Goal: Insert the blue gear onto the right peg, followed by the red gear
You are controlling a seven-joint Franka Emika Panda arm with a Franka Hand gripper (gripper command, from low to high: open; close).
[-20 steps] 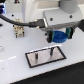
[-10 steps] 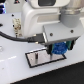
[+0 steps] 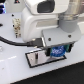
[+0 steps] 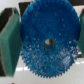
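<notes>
The blue gear (image 4: 46, 39) fills the wrist view, a bright-blue toothed disc with a centre hole, clamped between my two green finger pads (image 4: 9, 44). In the exterior view my gripper (image 3: 58, 51) is shut on the blue gear (image 3: 58, 51) and hangs just over the black-rimmed white plate (image 3: 33, 58). The arm's bulk covers the right-hand part of the plate. The right peg and the red gear are hidden or out of view.
A black cable (image 3: 15, 41) runs across the white table at the exterior view's left. Small white and dark objects (image 3: 16, 26) stand at the back left.
The arm has come lower, carrying the blue gear down toward the plate. It now blocks much more of the scene.
</notes>
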